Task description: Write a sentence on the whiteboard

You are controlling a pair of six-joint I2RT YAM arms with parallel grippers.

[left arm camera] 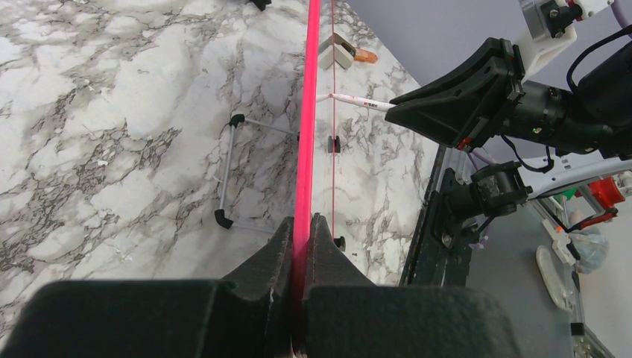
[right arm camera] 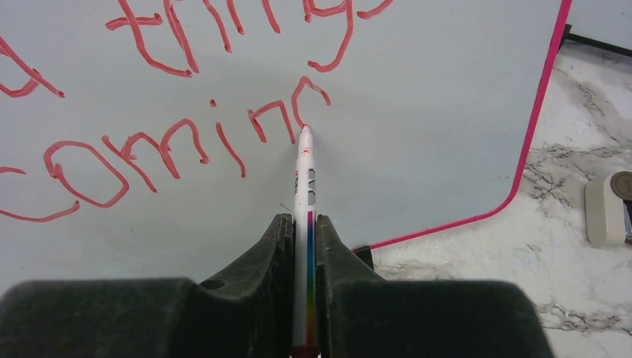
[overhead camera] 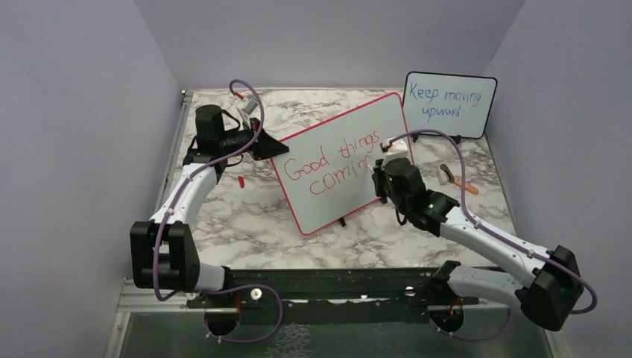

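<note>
The whiteboard (overhead camera: 358, 142), white with a red-pink frame, stands tilted mid-table. The sentence (overhead camera: 328, 160) in red reads "Good things" over a partly written "coming". My left gripper (overhead camera: 262, 143) is shut on the whiteboard's left edge; in the left wrist view the pink frame (left arm camera: 307, 112) runs between its fingers (left arm camera: 277, 257). My right gripper (right arm camera: 304, 231) is shut on a white marker (right arm camera: 305, 175) with a rainbow stripe. Its tip touches the whiteboard (right arm camera: 432, 89) at the open curve of the last letter (right arm camera: 307, 93). In the top view the right gripper (overhead camera: 381, 173) sits at the board's right part.
A smaller black-framed board (overhead camera: 449, 103) with blue writing stands at the back right. A small white-and-orange item (overhead camera: 454, 177) lies right of the whiteboard, and a red cap (overhead camera: 241, 180) lies left of it. The whiteboard's wire stand (left arm camera: 227, 175) rests on the marble.
</note>
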